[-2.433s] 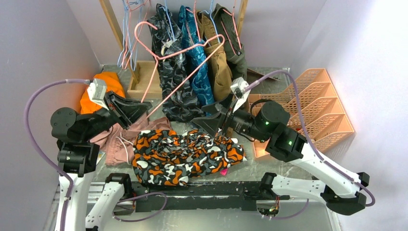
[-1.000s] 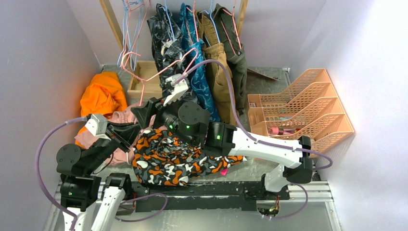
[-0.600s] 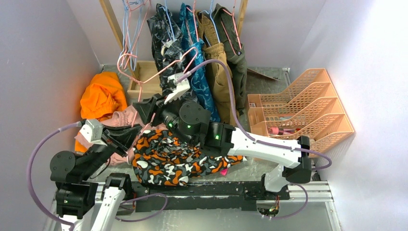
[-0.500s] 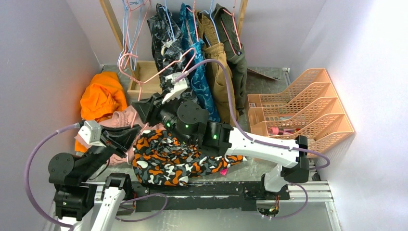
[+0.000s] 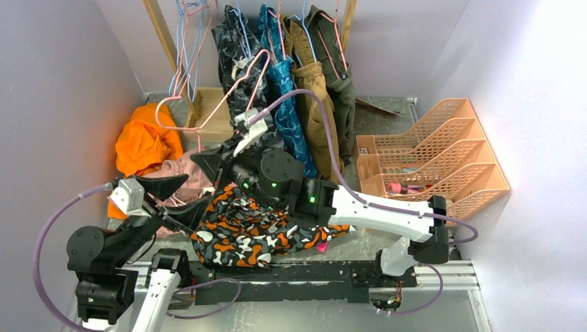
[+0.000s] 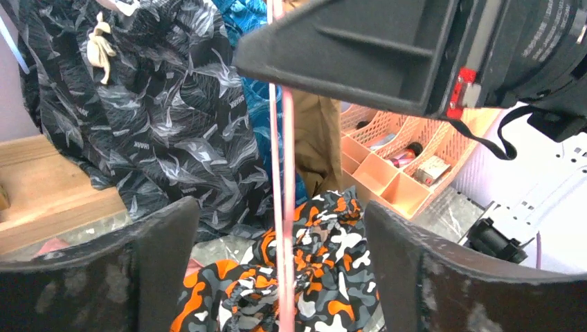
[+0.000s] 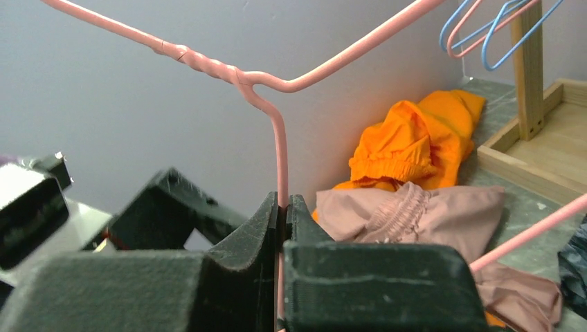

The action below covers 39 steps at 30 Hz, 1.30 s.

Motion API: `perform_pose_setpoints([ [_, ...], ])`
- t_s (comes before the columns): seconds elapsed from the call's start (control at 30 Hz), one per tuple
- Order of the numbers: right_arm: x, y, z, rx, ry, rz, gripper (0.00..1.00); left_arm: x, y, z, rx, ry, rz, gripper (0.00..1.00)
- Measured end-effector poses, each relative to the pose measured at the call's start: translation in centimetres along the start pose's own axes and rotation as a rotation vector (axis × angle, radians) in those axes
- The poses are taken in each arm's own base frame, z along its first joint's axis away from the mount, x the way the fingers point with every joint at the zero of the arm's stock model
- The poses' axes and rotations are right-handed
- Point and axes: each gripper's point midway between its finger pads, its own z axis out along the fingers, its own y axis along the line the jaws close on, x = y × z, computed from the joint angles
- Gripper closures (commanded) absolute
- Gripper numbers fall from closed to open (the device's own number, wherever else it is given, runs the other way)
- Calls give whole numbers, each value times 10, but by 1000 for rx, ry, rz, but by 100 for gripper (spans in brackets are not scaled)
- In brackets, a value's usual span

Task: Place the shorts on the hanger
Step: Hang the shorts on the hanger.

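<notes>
**Right claw** (image 7: 282, 207): the fingers are pressed together on the wire of the hanger (image 7: 279, 149), close below its twisted neck. Half a second ago they still stood apart around it.

**Left claw** (image 5: 181, 196): the fingers now stand apart, where a second ago they were closed at this same wire. The claw has drawn back toward the near left. Its wrist view shows the pink wire running between the fingers, clear of both.

**Finding:** the hanger has passed from the left claw to the right. It is held raised above the bench (image 5: 360, 245), its frame slanting up toward the clothes hung at the back.

**Shorts** (image 5: 256, 232): they lie crumpled on the bench, below and just in front of the right claw, with neither claw on them.

**Judgement:** the left arm is freed to take up the shorts. Putting them on the hanger has not begun.
</notes>
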Motion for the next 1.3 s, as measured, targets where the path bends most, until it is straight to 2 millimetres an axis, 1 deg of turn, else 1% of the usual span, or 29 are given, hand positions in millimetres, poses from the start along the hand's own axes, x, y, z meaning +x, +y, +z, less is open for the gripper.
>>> perform_pose_setpoints([
  [0.1,4,-4,-14,-24,39,-50,100,-5,-2,-4,-16,-7,-4,1],
  [0.17,1,-3,-28,-53,65,-85,100,-14,-6,-9,-20,-26,13,1],
  [0.23,-6,-1,-48,-96,94,-121,100,-27,-13,-16,-16,-61,42,1],
  [0.27,-13,1,-62,-126,109,-143,100,-35,-18,-20,-11,-84,65,1],
  [0.37,-32,7,-98,-207,143,-192,100,-47,-26,-29,-2,-136,132,1],
  [0.43,-38,7,-121,-251,177,-223,100,-51,-25,-31,-10,-157,184,1],
  [0.5,-37,6,-144,-295,231,-252,100,-57,-21,-29,-19,-175,229,0],
  [0.57,-27,4,-160,-327,298,-276,100,-64,-18,-21,-13,-193,279,1],
  [0.6,-20,2,-168,-341,341,-286,100,-67,-14,-14,-6,-194,298,3],
  [0.67,-3,-4,-179,-353,422,-302,100,-68,-5,5,13,-175,315,9],
  [0.73,16,-14,-188,-344,492,-318,100,-62,10,33,38,-117,297,10],
  [0.77,26,-22,-194,-333,526,-326,100,-55,20,48,36,-78,270,9],
  [0.83,46,-39,-208,-307,585,-338,100,-36,41,71,20,1,199,5],
  [0.87,51,-44,-213,-301,598,-341,100,-27,49,77,8,31,166,3],
  [0.93,60,-53,-225,-298,621,-343,100,-1,66,87,-24,103,94,0],
  [1.0,65,-56,-236,-317,633,-337,100,20,72,85,-38,154,57,0],
  [1.07,69,-53,-243,-351,650,-327,100,27,67,78,-21,159,64,1],
  [1.1,72,-52,-244,-365,660,-322,100,25,61,74,-4,146,81,2],
  [1.17,82,-47,-248,-409,700,-309,100,17,43,65,62,108,135,2],
  [1.23,95,-42,-251,-446,754,-294,100,6,16,54,177,50,208,2],
  [1.3,108,-40,-253,-471,802,-282,100,6,-5,44,278,19,253,2],
])
